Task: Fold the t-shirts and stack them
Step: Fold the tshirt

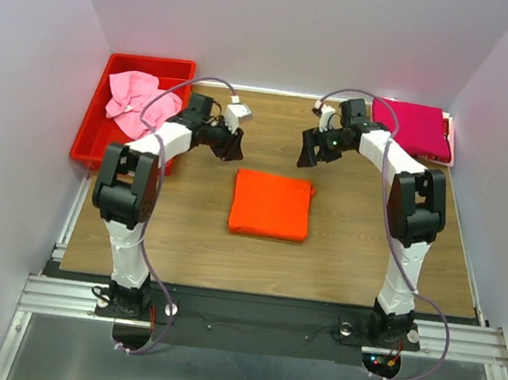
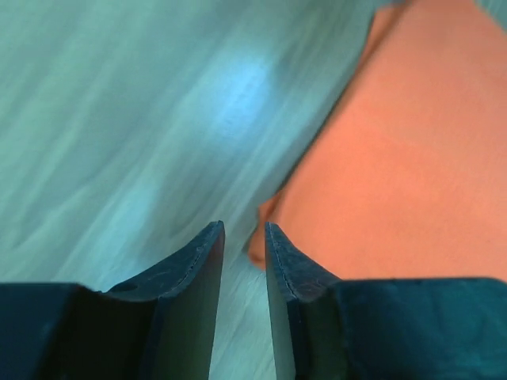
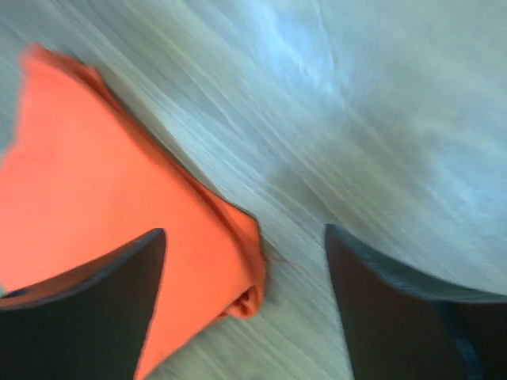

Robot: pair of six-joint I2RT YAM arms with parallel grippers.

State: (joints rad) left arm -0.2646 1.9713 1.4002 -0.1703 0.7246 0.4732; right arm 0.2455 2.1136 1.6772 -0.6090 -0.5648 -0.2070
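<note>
- Black-fingered, the left pincer is released only to a narrow slit, with nothing between its tips. It hangs over bare worktop, just beside a corner of the orange t-shirt.
- Its partner, the right pincer, is released wide and is also empty. The shirt's other far corner shows below its gap, nearer one finger than the other.
- From above, the orange t-shirt lies folded into a neat square in the middle of the worktop, with one pincer by each far corner.
- The step in hand appears to be taking that square by its far edge and carrying it to the magenta t-shirt, which lies folded at the far right corner.
- To do it well, the left pincer probably needs to spread wider and shift sideways onto the cloth. As it stands, it would close on wood.
- Each pincer should bite through every layer. The corner under the right one looks slightly bunched, so a shallow grip may catch only the top ply and pull the fold open.
- Both arms should rise together and level, keeping the edge gently taut, then lay the square down with its edges matched to the magenta one.
- Further out, the light pink t-shirt sits crumpled in the red bin at far left, not yet folded.
</note>
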